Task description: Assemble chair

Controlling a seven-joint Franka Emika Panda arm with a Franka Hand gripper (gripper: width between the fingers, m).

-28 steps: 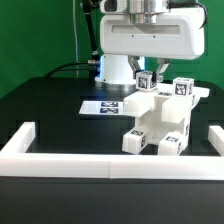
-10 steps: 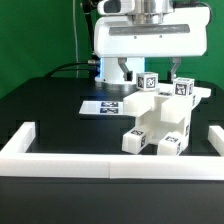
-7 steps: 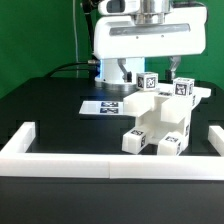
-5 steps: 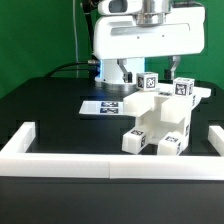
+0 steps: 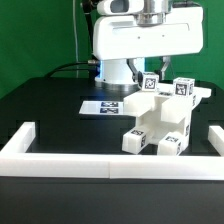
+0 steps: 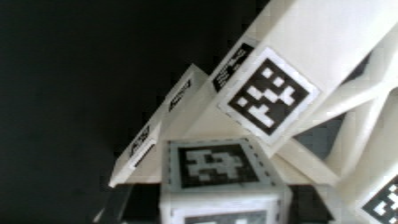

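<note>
The gripper [image 5: 160,72] has stayed in the same spot and hovers just above the chair [image 5: 158,122] — which stands on the table's right, nearly whole. Whether its fingers are parted or holding anything I cannot tell — probably still aligning.

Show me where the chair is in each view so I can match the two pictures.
Exterior view: the chair stands on the black table, toward the exterior view's right, just behind the white border wall and below the robot body.
Wrist view: the chair fills most of the picture, seen very close, against dark background.
Shared landmark: the black-and-white tags on the chair, such as a tag up top and a tag close up.
</note>
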